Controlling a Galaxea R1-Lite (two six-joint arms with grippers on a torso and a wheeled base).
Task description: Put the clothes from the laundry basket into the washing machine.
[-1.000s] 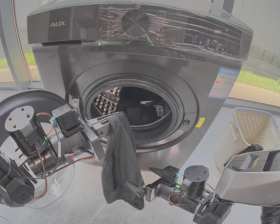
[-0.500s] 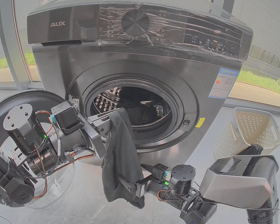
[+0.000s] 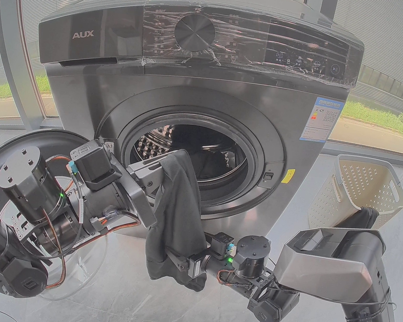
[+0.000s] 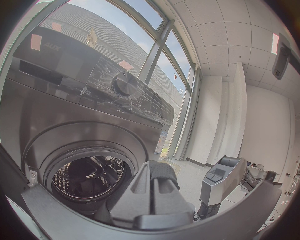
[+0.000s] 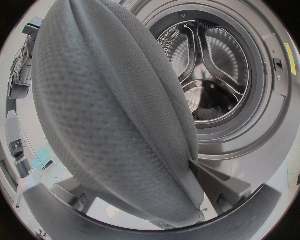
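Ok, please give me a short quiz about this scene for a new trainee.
1. True or false: the left pincer grips the dark grey fabric garment near its top.
2. Where does the white perforated plastic laundry basket stand? A: left of the grey front-loading washing machine; B: at its right; C: on top.
3. What lies inside the steel drum?
Key: 1 true; 2 B; 3 dark clothes.
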